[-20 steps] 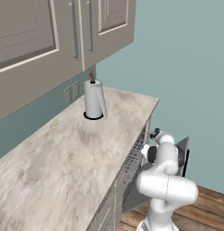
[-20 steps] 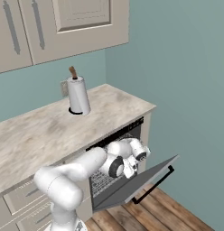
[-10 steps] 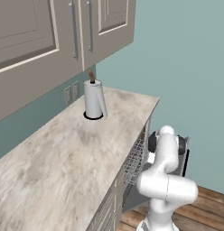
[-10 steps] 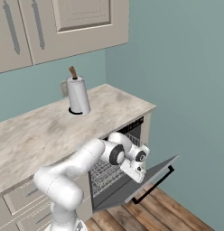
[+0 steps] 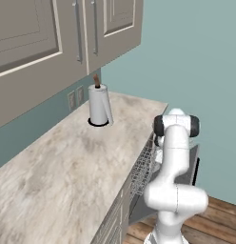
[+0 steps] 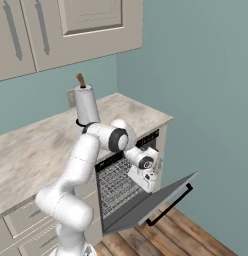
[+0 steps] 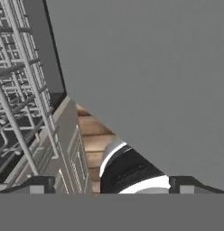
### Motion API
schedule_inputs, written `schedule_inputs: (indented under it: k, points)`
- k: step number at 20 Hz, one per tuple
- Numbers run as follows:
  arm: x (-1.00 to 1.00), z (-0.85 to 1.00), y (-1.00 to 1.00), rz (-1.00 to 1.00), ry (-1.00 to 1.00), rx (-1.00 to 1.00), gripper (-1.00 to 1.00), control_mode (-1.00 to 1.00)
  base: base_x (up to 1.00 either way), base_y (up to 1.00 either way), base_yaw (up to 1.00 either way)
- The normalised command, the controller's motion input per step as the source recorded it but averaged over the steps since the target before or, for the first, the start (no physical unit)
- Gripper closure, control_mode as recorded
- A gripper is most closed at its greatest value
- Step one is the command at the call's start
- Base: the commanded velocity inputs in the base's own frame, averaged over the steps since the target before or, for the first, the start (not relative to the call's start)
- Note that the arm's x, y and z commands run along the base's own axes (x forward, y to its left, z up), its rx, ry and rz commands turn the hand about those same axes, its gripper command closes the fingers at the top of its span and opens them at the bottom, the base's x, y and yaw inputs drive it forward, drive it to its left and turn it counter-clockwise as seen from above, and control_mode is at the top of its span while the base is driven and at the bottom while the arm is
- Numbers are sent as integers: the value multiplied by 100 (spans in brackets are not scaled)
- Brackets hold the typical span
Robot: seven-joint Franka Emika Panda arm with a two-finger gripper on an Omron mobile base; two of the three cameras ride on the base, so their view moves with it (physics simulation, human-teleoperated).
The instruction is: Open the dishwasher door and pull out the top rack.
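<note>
The arm has swung up from the dishwasher door (image 6: 146, 207) (half-lowered), carrying the pincer (image 6: 148, 184), fingers apart and empty, toward the top rack (image 6: 118, 181) under the tabletop's (image 6: 36, 150) front edge.

door: the dishwasher door (image 6: 146, 207), dark grey, hangs half-lowered, black handle outward.
rack: the top rack (image 6: 116, 181), silver wire, protrudes over it.
</note>
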Motion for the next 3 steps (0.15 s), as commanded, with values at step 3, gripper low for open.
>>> schedule_inputs:
  k: [3]
  points:
    - [4,87,62,0,-35,-9,-100,-100,0,0,0]
